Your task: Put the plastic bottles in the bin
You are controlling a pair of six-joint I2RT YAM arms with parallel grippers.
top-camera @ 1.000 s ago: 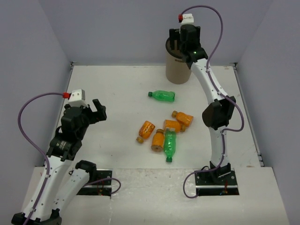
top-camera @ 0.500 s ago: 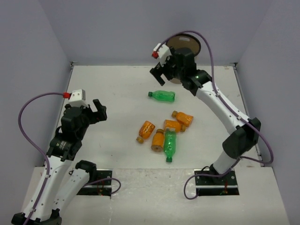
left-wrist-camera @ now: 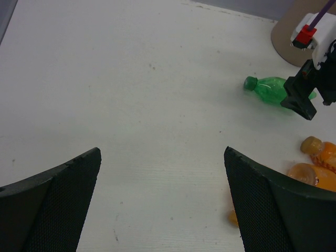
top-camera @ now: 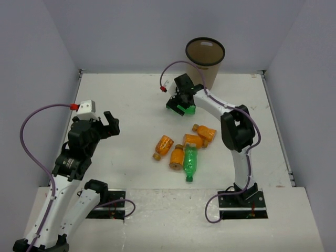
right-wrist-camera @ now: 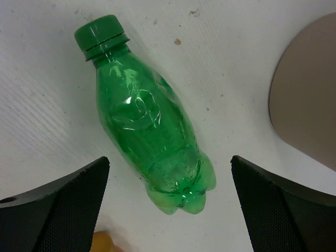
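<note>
Green bottle [right-wrist-camera: 149,131] lies just in front of the bin [top-camera: 205,63]; four orange bottles [top-camera: 164,144] and a second green bottle [top-camera: 190,163] cluster farther off; right gripper [top-camera: 178,106] hangs over the first, fingers wide apart, holding nothing; left gripper [left-wrist-camera: 163,157], equally agape and empty, sits well away.

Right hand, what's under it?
A translucent green plastic bottle lying on its side on the white table, between the right hand's open fingers. From above, the hand mostly hides it.
</note>
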